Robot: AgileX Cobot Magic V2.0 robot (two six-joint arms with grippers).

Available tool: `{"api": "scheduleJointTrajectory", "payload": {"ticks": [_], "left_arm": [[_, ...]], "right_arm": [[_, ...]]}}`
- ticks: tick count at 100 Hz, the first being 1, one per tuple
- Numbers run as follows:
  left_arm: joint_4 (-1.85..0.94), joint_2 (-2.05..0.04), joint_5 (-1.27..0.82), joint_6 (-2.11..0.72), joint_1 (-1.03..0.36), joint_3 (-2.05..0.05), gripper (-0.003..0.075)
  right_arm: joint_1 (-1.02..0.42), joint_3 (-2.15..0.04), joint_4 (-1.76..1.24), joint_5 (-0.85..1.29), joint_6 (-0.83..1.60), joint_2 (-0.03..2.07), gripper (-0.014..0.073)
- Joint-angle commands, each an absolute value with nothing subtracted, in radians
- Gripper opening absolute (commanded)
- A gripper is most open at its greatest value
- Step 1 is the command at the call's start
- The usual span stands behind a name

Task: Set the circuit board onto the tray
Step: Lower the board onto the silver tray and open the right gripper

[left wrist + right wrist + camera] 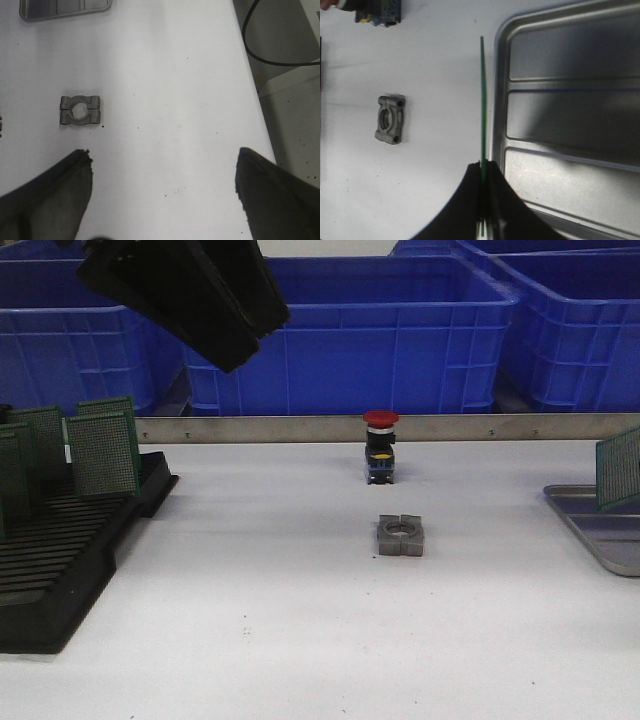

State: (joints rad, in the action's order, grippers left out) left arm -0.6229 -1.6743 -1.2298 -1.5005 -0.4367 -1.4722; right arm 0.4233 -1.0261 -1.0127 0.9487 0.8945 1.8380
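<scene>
From the front camera I see the tray [600, 530] at 3 o'clock, the circuit board [483, 100] upright over its far part, my right gripper [485, 200] clenched on its edge (left gripper [162, 190] spread, idle), so I judge next: carry inward, lower, release

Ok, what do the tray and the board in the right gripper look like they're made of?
The tray looks like bare metal, maybe steel or aluminium: silver-grey, dull sheen, soft reflections on its ribbed floor. The circuit board held edge-on by the right gripper looks like thin, rigid green laminate, probably fibreglass perfboard; the front view shows a fine dot grid on its face.
</scene>
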Motion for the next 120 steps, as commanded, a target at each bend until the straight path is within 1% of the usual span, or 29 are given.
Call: {"api": "scheduleJointTrajectory", "payload": {"ticks": [1, 15, 35, 43, 52, 64, 73, 83, 90, 98, 120], "left_arm": [[-0.679, -1.627, -1.267, -1.496, -0.444, -1.503, 0.0554], [-0.679, -1.627, -1.267, -1.496, -0.444, -1.503, 0.0554], [-0.679, -1.627, -1.267, -1.496, -0.444, -1.503, 0.0554], [-0.679, -1.627, -1.267, -1.496, -0.444, -1.503, 0.0554], [-0.679, -1.627, -1.267, -1.496, -0.444, -1.503, 0.0554], [-0.679, -1.627, -1.267, -1.496, -0.444, -1.503, 0.0554], [-0.679, -1.627, -1.267, -1.496, -0.444, -1.503, 0.0554], [-0.679, -1.627, -1.267, -1.496, -0.444, -1.503, 0.0554], [-0.679, -1.627, -1.267, -1.496, -0.444, -1.503, 0.0554], [-0.679, -1.627, -1.267, -1.496, -0.444, -1.503, 0.0554], [-0.679, -1.627, -1.267, -1.496, -0.444, -1.503, 0.0554]], "right_arm": [[0.428, -1.056, -1.060, 0.979, 0.883, 1.838, -0.0069], [0.428, -1.056, -1.061, 0.969, 0.861, 1.876, -0.0069], [0.428, -1.056, -1.061, 0.943, 0.842, 1.880, -0.0067], [0.428, -1.056, -1.061, 0.942, 0.842, 1.880, -0.0048], [0.428, -1.056, -1.061, 0.939, 0.842, 1.880, 0.0031], [0.430, -1.056, -1.061, 0.927, 0.839, 1.880, 0.0192], [0.429, -1.056, -1.061, 0.926, 0.839, 1.880, 0.0328], [0.429, -1.056, -1.061, 0.919, 0.839, 1.876, 0.0422], [0.429, -1.056, -1.061, 0.909, 0.839, 1.869, 0.0455], [0.429, -1.056, -1.060, 0.907, 0.840, 1.860, 0.0471], [0.429, -1.056, -1.012, 0.868, 0.840, 1.811, 0.0472]]}}
